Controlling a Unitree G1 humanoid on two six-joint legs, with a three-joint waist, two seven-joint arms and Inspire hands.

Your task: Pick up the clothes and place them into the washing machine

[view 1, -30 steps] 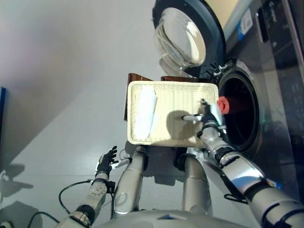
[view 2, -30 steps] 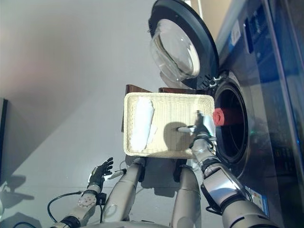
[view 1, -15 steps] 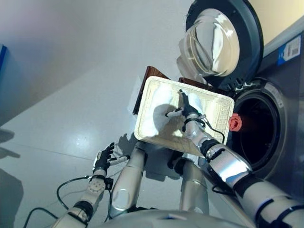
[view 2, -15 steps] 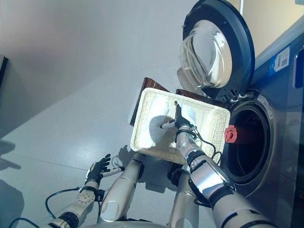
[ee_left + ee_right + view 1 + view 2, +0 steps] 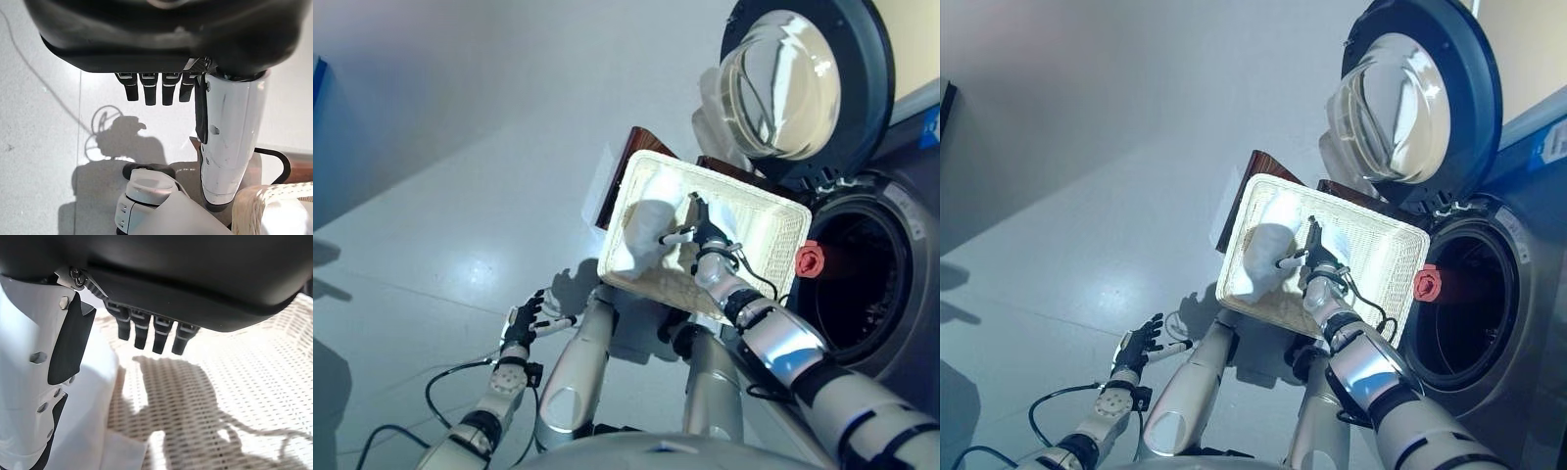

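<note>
A white cloth (image 5: 641,233) lies in the left part of a cream wicker basket (image 5: 759,245), which rests on a brown stand in front of the washing machine. My right hand (image 5: 702,233) hovers over the middle of the basket, right beside the cloth, open with straight fingers and holding nothing. In the right wrist view its fingers (image 5: 146,330) point over the weave and the cloth (image 5: 93,431) lies by the white-covered thumb. My left hand (image 5: 525,321) hangs low at the left over the floor, open and empty.
The washing machine's dark drum opening (image 5: 864,286) is just right of the basket, its round glass door (image 5: 793,83) swung open above. A red piece (image 5: 810,260) sits at the drum's left rim. The brown stand (image 5: 628,166) shows beyond the basket. Grey floor lies to the left.
The camera has swung, shifting the whole picture. My right hand has moved across the basket from its right side near the drum to beside the white cloth. The left hand stays idle.
</note>
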